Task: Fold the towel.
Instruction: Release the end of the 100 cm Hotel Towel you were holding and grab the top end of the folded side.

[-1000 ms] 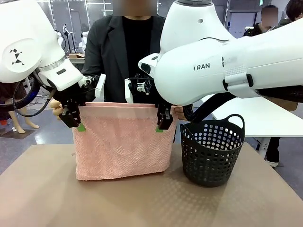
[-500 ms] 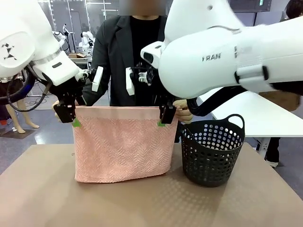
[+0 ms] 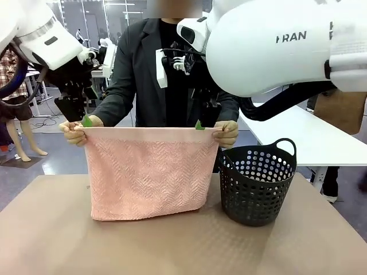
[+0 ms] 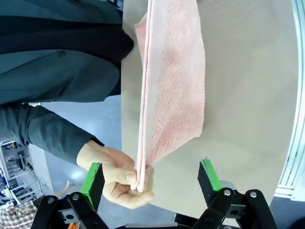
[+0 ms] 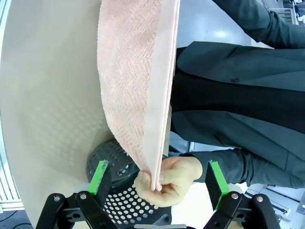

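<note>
The salmon-pink towel (image 3: 149, 172) hangs upright over the table, and its lower edge touches the tabletop. A person's hands (image 3: 74, 133) (image 3: 228, 134) pinch its two top corners. My left gripper (image 3: 78, 116) stands open just above the towel's left corner, clear of the cloth. My right gripper (image 3: 205, 119) is open above the right corner. In the left wrist view the green-padded gripper (image 4: 150, 175) is spread wide on either side of the person's hand (image 4: 121, 179) and the towel (image 4: 176, 81). The right wrist view has the same layout: gripper (image 5: 157, 177), hand (image 5: 176, 179), towel (image 5: 136, 71).
A dark perforated basket (image 3: 257, 182) stands on the brown table (image 3: 172, 246) just right of the towel, also seen as the basket (image 5: 119, 200) under the right gripper. The person in a dark jacket (image 3: 129, 74) stands at the far edge. A white table (image 3: 321, 143) is behind on the right.
Both grippers have opened, let go of the towel's top corners and risen. The person's hands now hold those corners, and the towel's top edge sits slightly lower.
</note>
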